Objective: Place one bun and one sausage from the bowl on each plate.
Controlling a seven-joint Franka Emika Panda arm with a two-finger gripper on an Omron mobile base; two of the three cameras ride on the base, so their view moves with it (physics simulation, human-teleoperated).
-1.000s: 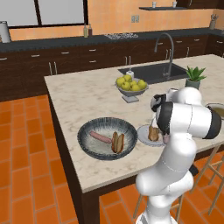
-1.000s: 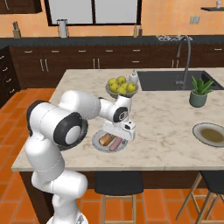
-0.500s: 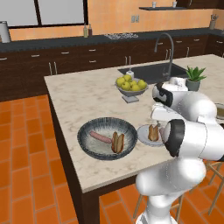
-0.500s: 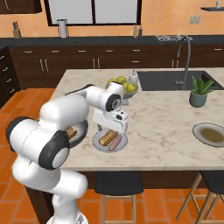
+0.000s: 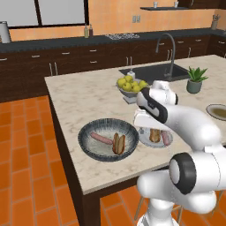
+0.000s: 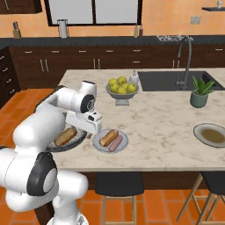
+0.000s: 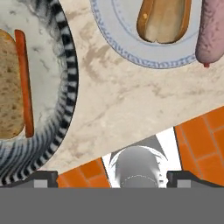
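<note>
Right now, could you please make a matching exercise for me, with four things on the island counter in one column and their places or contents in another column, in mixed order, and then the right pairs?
Things:
1. the bowl
2. near plate
3. far plate
4. potted plant

Places or contents:
A. beside the sink, near the faucet
B. holds one bun and one sausage, next to the wide bowl
C. has no bun and no sausage, alone at the far end of the counter
D. holds a bun and a sausage not yet taken out

Pairs: 1-D, 2-B, 3-C, 4-A
</note>
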